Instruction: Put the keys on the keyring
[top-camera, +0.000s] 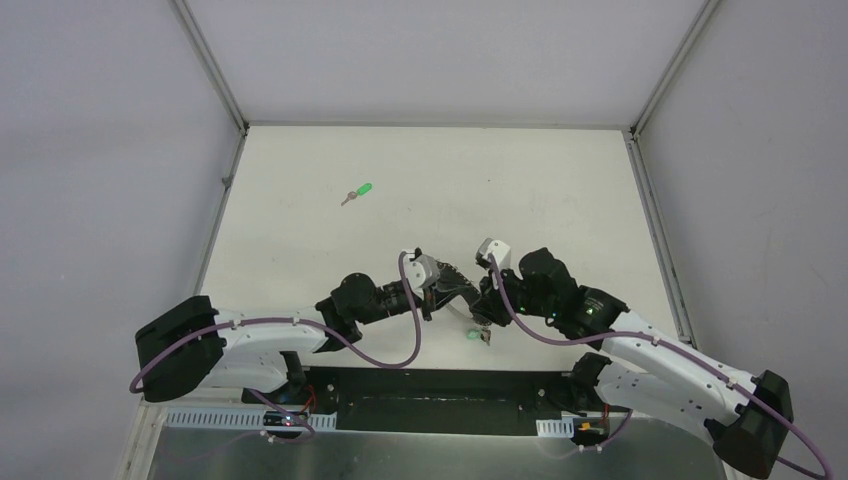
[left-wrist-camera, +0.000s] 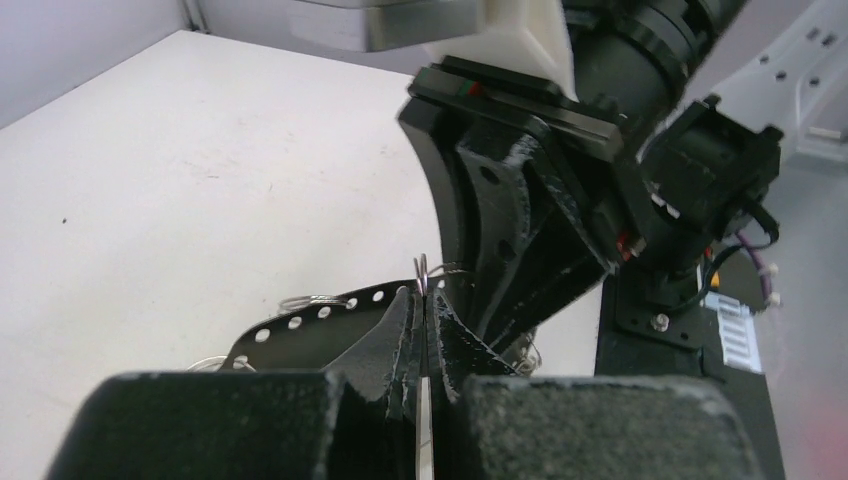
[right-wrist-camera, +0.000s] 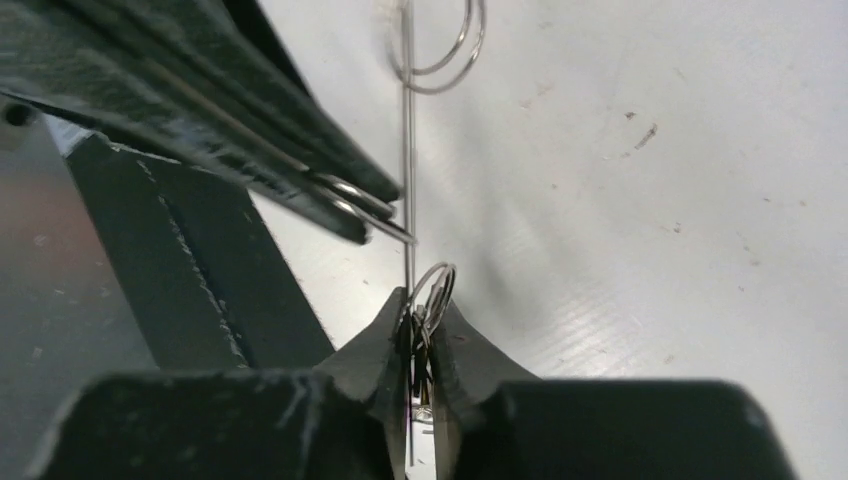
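The left gripper is squeezed tight on the thin wire of the keyring. The right gripper is pinched on a small wire loop right next to that wire. Both meet near the middle of the table's near edge. The green key lies far off, toward the far left corner, with lots of white table around it.

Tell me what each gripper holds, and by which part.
Both grip the keyring: left gripper on its wire, right gripper on a small loop of wire.
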